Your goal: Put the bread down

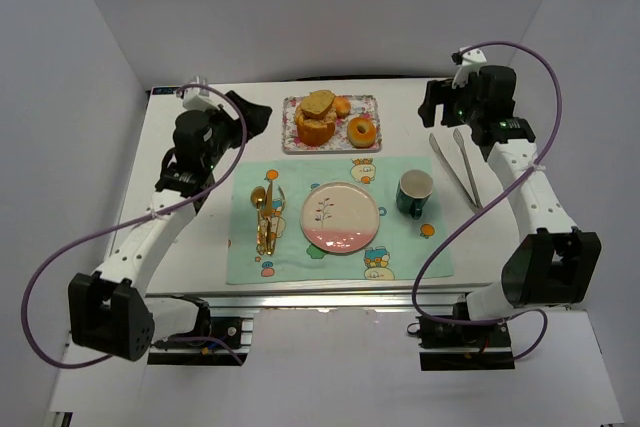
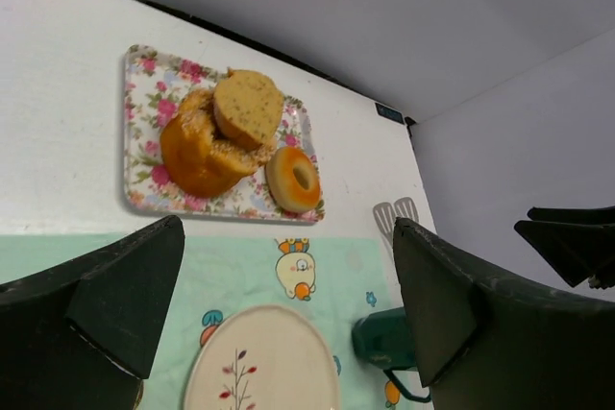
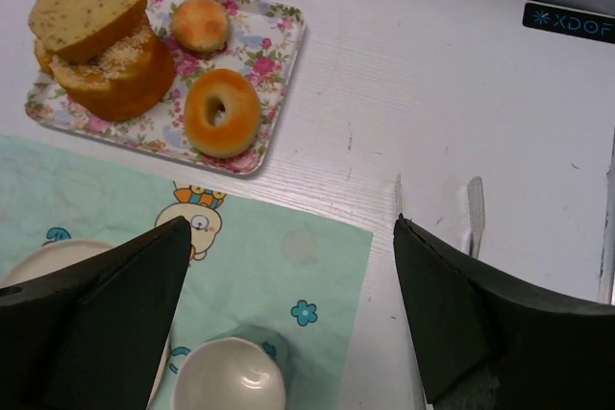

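The bread lies on a floral tray (image 1: 290,147) at the back middle of the table: a seeded slice (image 1: 320,102) leaning on a round loaf (image 1: 312,127), a small bun (image 3: 200,23) and a ring-shaped bagel (image 1: 361,130). A cream plate (image 1: 340,217) with a pink rim sits on the mint placemat (image 1: 400,247). My left gripper (image 1: 252,110) hovers open to the left of the tray, holding nothing. To the tray's right my right gripper (image 1: 432,107) hangs open and empty too. The left wrist view shows the slice (image 2: 248,108), loaf (image 2: 197,156) and bagel (image 2: 293,180) beyond the open left gripper (image 2: 288,228).
A dark green mug (image 1: 415,193) stands on the mat right of the plate. Gold cutlery (image 1: 265,215) lies left of the plate. Metal tongs (image 1: 458,162) rest on the white table to the right of the mat. White walls enclose the table.
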Controlling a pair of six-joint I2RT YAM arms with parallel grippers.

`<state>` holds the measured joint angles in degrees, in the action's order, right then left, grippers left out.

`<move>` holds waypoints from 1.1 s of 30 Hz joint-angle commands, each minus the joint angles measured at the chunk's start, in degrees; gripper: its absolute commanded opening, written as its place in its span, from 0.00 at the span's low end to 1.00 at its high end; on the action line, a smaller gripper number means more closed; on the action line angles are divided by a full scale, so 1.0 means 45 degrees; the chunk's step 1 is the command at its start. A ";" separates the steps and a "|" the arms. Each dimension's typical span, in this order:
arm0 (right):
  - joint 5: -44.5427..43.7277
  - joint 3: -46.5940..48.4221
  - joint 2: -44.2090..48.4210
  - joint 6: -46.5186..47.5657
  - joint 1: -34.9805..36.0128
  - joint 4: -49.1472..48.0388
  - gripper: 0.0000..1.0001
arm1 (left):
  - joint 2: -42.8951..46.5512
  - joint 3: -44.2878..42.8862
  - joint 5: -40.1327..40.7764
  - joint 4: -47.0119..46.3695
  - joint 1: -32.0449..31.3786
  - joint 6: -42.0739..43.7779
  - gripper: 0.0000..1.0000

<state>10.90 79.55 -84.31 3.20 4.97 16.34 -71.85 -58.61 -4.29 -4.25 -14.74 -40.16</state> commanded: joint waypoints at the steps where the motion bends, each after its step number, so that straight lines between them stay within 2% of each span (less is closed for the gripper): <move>1: -0.0160 -0.0779 0.0843 0.0514 -0.0264 -0.0326 0.89 | 0.1294 0.0932 0.0778 0.0319 0.0073 -0.0138 0.98; 2: 0.0579 -0.1092 0.1194 0.2124 -0.0284 -0.0272 0.88 | 0.1493 0.1147 0.0779 0.0378 0.0073 -0.0060 0.98; 4: 0.1441 -0.1659 0.1392 0.3482 -0.0459 0.0059 0.81 | 0.1864 0.1539 0.1266 0.0534 0.0092 0.0018 0.98; 6: 0.2593 -0.1701 0.1412 0.3821 -0.0907 0.0568 0.45 | 0.1983 0.1792 0.1190 0.0690 0.0112 0.0058 0.92; 7: 0.2714 -0.1740 0.1431 0.3684 -0.0968 0.0607 0.27 | 0.2022 0.1871 0.1092 0.0671 0.0112 0.0077 0.85; 8: 0.3044 -0.1779 0.1490 0.3470 -0.1355 0.0569 0.00 | 0.2042 0.1930 0.1014 0.0633 0.0131 0.0097 0.54; 10: 0.3494 -0.1799 0.1451 0.3410 -0.1923 0.0723 0.00 | 0.1984 0.2008 0.0974 0.0690 0.0132 0.0116 0.02; 11: 0.3767 -0.1682 0.1296 0.3410 -0.2138 0.0918 0.00 | 0.1964 0.2047 0.0974 0.0807 0.0132 0.0136 0.00; 12: 0.3983 -0.1623 0.1179 0.3371 -0.2527 0.1345 0.06 | 0.1964 0.2106 0.0510 0.0750 0.0112 0.0175 0.00; 13: 0.4024 -0.1565 0.1004 0.3390 -0.2743 0.1562 0.31 | 0.1983 0.2261 0.0389 0.0633 0.0131 0.0233 0.00; 14: 0.4295 -0.1351 0.0480 0.3525 -0.2997 0.1874 0.87 | 0.1964 0.2282 0.0311 0.0632 0.0132 0.0350 0.00; 15: 0.4278 -0.1195 0.0146 0.3933 -0.3212 0.2612 0.90 | 0.1944 0.2282 0.0233 0.0748 0.0112 0.0409 0.10; 17: 0.3814 -0.0940 -0.0750 0.4248 -0.3896 0.3164 0.89 | 0.1905 0.2379 0.0096 0.1234 0.0132 0.0565 0.44; 18: 0.3481 -0.0958 -0.0988 0.4327 -0.4265 0.3302 0.89 | 0.1925 0.2457 0.0018 0.1315 0.0132 0.0585 0.64; 19: 0.3168 -0.0978 -0.1203 0.4792 -0.4366 0.3400 0.89 | 0.1983 0.2555 -0.0002 0.1393 0.0132 0.0585 0.69; 20: 0.2353 -0.1075 -0.1573 0.5009 -0.4425 0.3343 0.84 | 0.2061 0.2846 -0.0061 0.1355 0.0112 0.0566 0.72; 23: 0.1370 -0.1894 -0.1965 0.6082 -0.4464 0.2601 0.79 | 0.2354 0.3354 -0.0042 0.1180 0.0132 0.0390 0.77; 25: 0.1153 -0.2714 -0.2006 0.6551 -0.4445 0.1572 0.80 | 0.2355 0.3434 -0.0061 0.1179 0.0132 0.0351 0.78; 28: 0.1309 -0.3145 -0.2666 0.6963 -0.4386 0.1155 0.83 | 0.2218 0.3435 0.0017 0.1218 0.0132 0.0370 0.78; 33: 0.0765 -0.2444 -0.4249 0.6809 -0.4367 0.1020 0.84 | 0.1984 0.3396 0.0114 0.1316 0.0132 0.0370 0.78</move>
<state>16.75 66.17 -100.57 32.64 -14.66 23.77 -63.29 -43.22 -3.66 1.43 -14.37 -38.59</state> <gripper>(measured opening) 0.843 0.778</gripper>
